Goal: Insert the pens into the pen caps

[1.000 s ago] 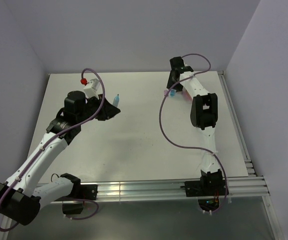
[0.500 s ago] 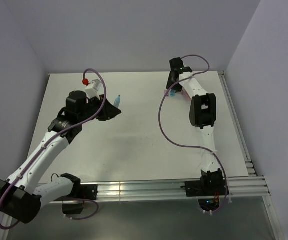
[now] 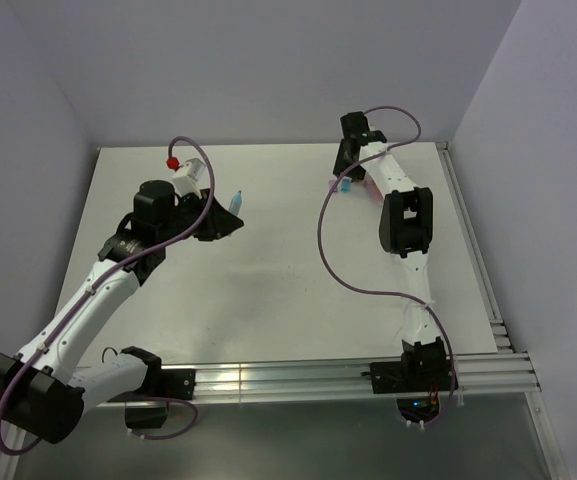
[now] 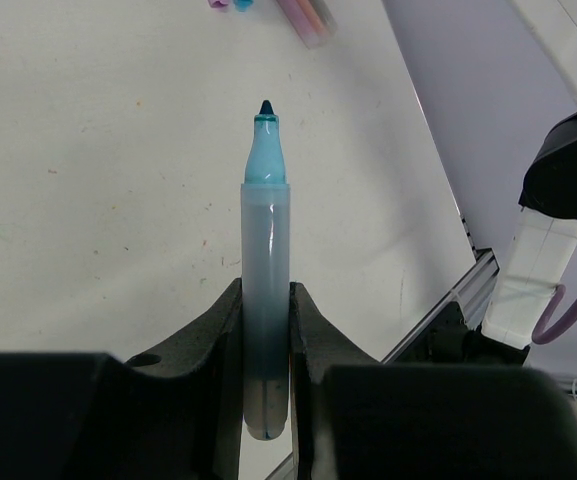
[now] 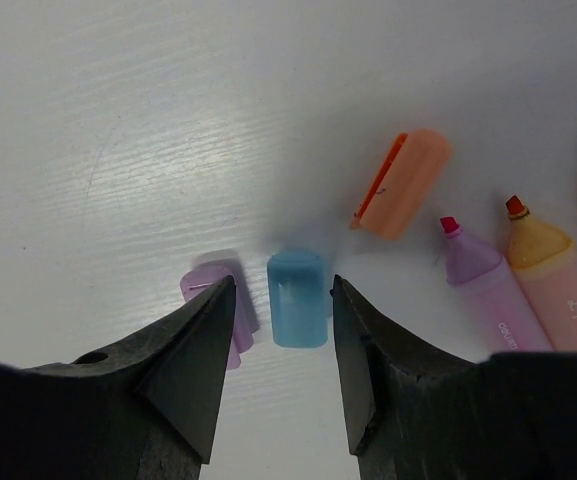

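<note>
Item: light blue pen (image 4: pixel 265 230), uncapped, tip toward the top of the left wrist view, well apart from its cap. Holder: left gripper (image 4: pixel 265 295), clamped on the lower barrel, at centre left of the overhead view. Item: blue cap (image 5: pixel 297 300), lying on the table (image 5: pixel 118 120) at lower centre of the right wrist view, between a purple cap (image 5: pixel 203 283) to its left and an orange cap (image 5: pixel 403 183) at upper right. Two more uncapped pens, pinkish (image 5: pixel 488 285) and peach (image 5: pixel 548 275), lie at the right edge. Right gripper (image 5: pixel 281 290): jaws apart, straddling the blue cap, nothing held. Handling, judged: caps are light, rigid, smooth plastic, likely to slip or roll; grip across the flat sides at mid-length, mouth clear.
</note>
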Controlling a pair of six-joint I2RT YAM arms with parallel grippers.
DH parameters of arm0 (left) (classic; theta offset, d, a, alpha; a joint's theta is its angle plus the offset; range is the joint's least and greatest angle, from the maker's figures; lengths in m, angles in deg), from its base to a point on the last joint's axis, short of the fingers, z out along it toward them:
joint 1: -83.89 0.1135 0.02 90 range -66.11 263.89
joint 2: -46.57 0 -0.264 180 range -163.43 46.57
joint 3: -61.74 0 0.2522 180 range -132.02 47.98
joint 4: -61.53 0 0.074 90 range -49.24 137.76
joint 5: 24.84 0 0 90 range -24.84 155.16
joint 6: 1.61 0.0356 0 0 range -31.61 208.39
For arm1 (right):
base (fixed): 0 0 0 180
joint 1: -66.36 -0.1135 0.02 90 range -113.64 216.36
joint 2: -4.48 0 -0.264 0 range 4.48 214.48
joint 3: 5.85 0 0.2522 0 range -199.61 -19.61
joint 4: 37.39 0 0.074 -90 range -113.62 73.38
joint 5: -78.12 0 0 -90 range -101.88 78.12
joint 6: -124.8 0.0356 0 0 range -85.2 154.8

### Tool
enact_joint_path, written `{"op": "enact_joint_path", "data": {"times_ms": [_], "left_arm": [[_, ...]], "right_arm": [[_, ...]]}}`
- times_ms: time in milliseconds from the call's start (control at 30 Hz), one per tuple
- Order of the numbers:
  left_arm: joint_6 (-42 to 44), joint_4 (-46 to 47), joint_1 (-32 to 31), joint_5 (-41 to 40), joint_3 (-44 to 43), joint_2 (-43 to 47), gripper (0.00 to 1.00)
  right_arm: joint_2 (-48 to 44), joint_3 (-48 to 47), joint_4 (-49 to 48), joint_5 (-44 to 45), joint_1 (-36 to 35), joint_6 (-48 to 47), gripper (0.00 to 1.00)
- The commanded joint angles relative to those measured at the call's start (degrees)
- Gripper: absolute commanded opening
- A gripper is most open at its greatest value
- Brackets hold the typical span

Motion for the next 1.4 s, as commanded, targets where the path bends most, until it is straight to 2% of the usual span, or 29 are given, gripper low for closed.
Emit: {"op": "enact_joint_path", "data": {"times_ms": [0, 300, 633, 833, 867, 900, 1033, 1367], "left_arm": [[0.36, 2.78, 0.37, 1.47, -0.13, -0.12, 0.0], [0.19, 2.78, 0.37, 1.91, -0.22, -0.38, 0.0], [0.01, 2.96, 0.37, 2.44, 0.05, -0.21, 0.0], [0.1, 2.87, 0.37, 2.17, 0.31, -0.03, 0.0], [0.1, 2.87, 0.37, 2.17, 0.31, -0.03, 0.0], [-0.07, 3.13, 0.37, 2.17, 0.22, -0.03, 0.0], [-0.16, 3.4, 0.46, 2.43, 0.48, 0.05, 0.0], [-1.31, 6.3, 0.63, 4.8, 1.45, 0.58, 0.0]], "right_arm": [[1.75, -3.14, 0.89, 0.23, 0.59, -0.42, 0.52], [2.71, -4.54, 2.3, -0.65, 0.68, -0.33, 0.51], [2.71, -3.93, 2.83, -1.0, 0.77, -0.15, 0.47], [2.71, -3.84, 2.83, -1.27, 0.86, -0.07, 0.3], [2.71, -3.75, 2.91, -1.27, 0.86, -0.07, 0.26], [2.45, -3.49, 2.74, -1.36, 0.86, -0.07, 0.18], [0.08, 0.89, 0.99, -1.09, 0.86, 0.28, 0.0], [-12.83, 13.03, -4.9, 0.4, 0.77, 1.34, 0.0]]}}
